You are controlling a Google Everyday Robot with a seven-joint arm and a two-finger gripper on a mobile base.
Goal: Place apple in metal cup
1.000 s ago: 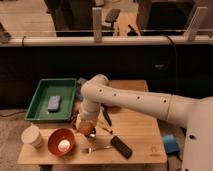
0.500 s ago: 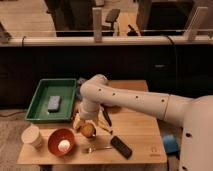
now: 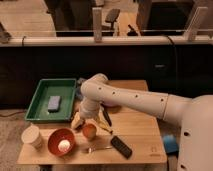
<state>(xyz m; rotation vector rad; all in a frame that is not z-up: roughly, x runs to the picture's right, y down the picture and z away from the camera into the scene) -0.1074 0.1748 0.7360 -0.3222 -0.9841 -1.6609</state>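
I work at a light wooden table (image 3: 137,132) set against a long dark panel (image 3: 50,62) that runs the width of the view. My gripper (image 3: 81,120) hangs low over the table's front part, toward the left of the view. Along the panel's top lies a pale rail (image 3: 140,40), and white posts (image 3: 97,22) rise from it, one near the middle and one slanting at the far right. Beyond the rail the room is warmly lit: a tan floor (image 3: 25,17), a dark office chair (image 3: 112,16) and dark furniture behind it. Beside the table, grey carpet (image 3: 10,132) shows at the view's left edge
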